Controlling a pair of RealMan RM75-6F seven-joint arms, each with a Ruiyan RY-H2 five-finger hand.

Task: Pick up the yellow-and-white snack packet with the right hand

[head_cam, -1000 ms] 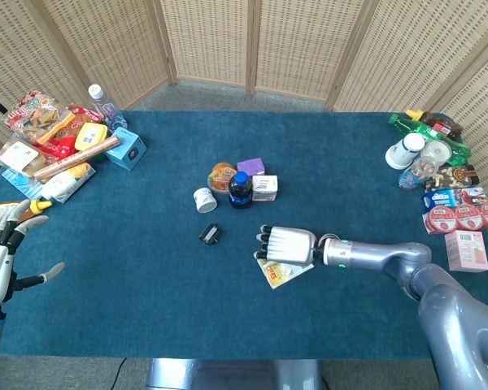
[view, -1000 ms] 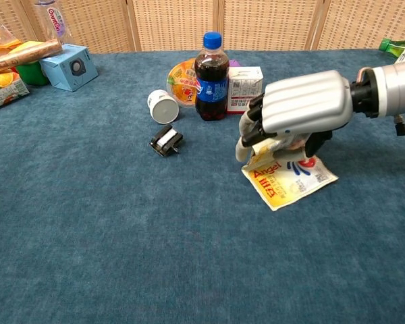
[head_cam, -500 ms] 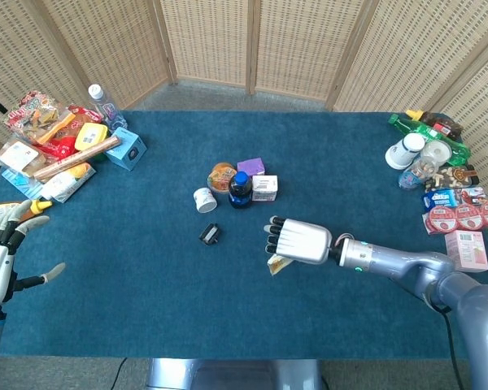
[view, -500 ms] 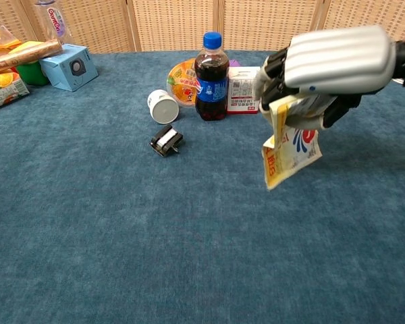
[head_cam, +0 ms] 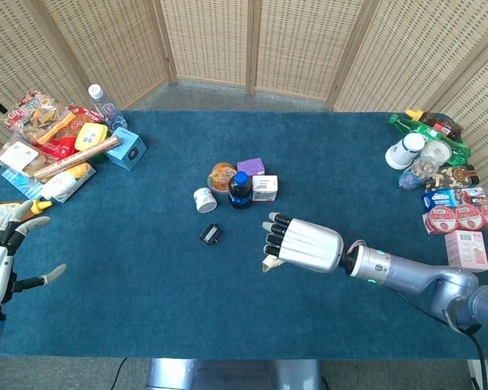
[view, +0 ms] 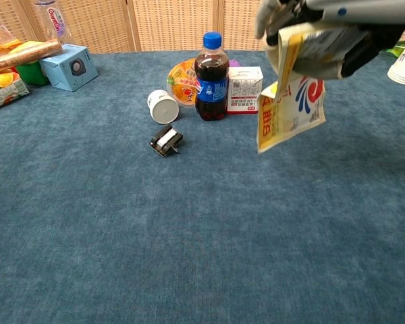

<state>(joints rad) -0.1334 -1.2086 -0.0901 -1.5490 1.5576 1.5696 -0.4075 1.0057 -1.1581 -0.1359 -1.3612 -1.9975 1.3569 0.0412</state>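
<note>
Right hand (view: 324,30) clamped on the top edge of the yellow-and-white snack packet (view: 290,111), fingers (head_cam: 275,236) curled over it. Packet hanging clear of the blue bench (view: 189,236), well above the cloth in the chest view, long axis near vertical, lower end swinging free below the hand with the printed face turned toward the chest camera. Directly under the hand, then, not beside it; from the head view only a small yellow corner (head_cam: 268,264) peeks out beneath the knuckles, the rest hidden by the hand itself.

Hold looks limited to the upper margin, possibly a pinch between thumb and fingers, though the exact contact sits partly out of frame at the top of the chest view. Judged as the lift stage, with the pick essentially made; any further raise best kept straight up and smooth, since a thin foil edge could slip from such a shallow hold.

Behind and left of the dangling packet: cola bottle (view: 212,77), small white carton (view: 246,89), orange jelly cup (view: 183,77), white cup on its side (view: 163,106), small black clip (view: 166,142). All apart from the packet.

Left hand (head_cam: 4,260) far off at the bench's left edge, spread and holding nothing.
</note>
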